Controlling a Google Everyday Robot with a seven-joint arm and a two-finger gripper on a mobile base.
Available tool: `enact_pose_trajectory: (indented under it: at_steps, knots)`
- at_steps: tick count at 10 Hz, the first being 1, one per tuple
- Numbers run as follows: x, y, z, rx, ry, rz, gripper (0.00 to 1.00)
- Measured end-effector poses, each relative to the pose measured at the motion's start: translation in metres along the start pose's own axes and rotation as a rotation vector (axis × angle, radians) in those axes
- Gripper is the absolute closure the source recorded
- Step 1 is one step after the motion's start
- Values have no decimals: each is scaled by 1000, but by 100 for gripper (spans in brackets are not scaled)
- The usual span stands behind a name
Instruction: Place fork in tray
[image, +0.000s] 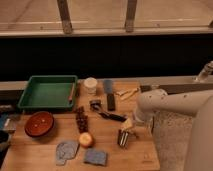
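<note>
The green tray (30, 93) stands at the back left of the wooden table, with a thin brown utensil inside it. A small silver-grey piece that looks like the fork (95, 104) lies mid-table, just in front of the white cup (90, 85) and right of the tray. My gripper (124, 138) hangs low over the front right part of the table, fingers pointing down, open and empty. It is well right of and nearer than the fork. The white arm (165, 102) reaches in from the right.
A black-handled utensil (114, 116) lies between fork and gripper. A dark flat item (109, 96) and pale wooden utensils (127, 93) lie at the back. A red-brown bowl (39, 123), dark grapes (80, 120), an orange fruit (86, 139) and two grey-blue sponges (95, 156) sit in front.
</note>
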Motion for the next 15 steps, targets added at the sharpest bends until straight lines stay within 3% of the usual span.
enact_pose_trajectory:
  at_steps: [8,12,15]
  knots:
    - [-9,14,2,-61,-31,-42,20]
    - [-22,19,11,-56,-67,-69,20]
    - [-34,11,17,-56,-110,-30,20]
